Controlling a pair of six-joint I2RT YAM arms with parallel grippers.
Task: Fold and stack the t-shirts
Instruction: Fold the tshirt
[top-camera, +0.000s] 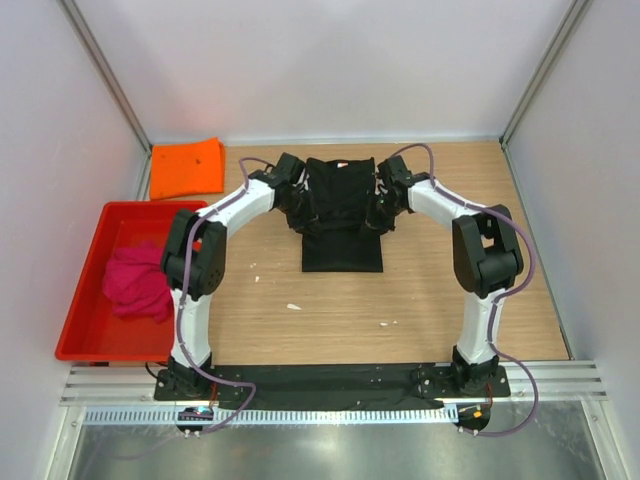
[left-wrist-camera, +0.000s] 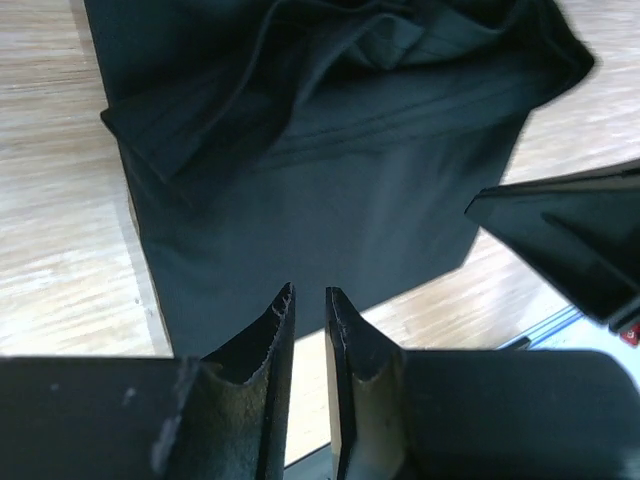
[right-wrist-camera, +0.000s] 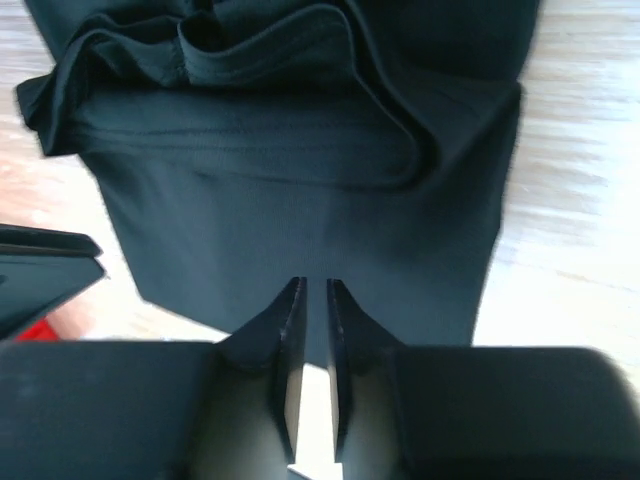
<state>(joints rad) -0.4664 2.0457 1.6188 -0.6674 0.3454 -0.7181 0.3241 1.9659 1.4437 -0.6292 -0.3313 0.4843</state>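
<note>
A black t-shirt (top-camera: 342, 225) lies partly folded on the wooden table, its upper part bunched in loose folds. The left gripper (top-camera: 298, 205) hovers at the shirt's left edge and the right gripper (top-camera: 386, 207) at its right edge. In the left wrist view the left gripper (left-wrist-camera: 309, 292) hangs above the black cloth (left-wrist-camera: 330, 180), its jaws a narrow gap apart with nothing between them. The right gripper (right-wrist-camera: 312, 284) stands the same way over the shirt (right-wrist-camera: 300, 200), also empty. An orange t-shirt (top-camera: 186, 168) lies folded at the far left. A magenta t-shirt (top-camera: 135, 280) is crumpled in the tray.
The red plastic tray (top-camera: 80, 320) stands at the left edge of the table. White walls with metal posts close in the back and both sides. Small white specks (top-camera: 293, 306) dot the wood in front of the shirt.
</note>
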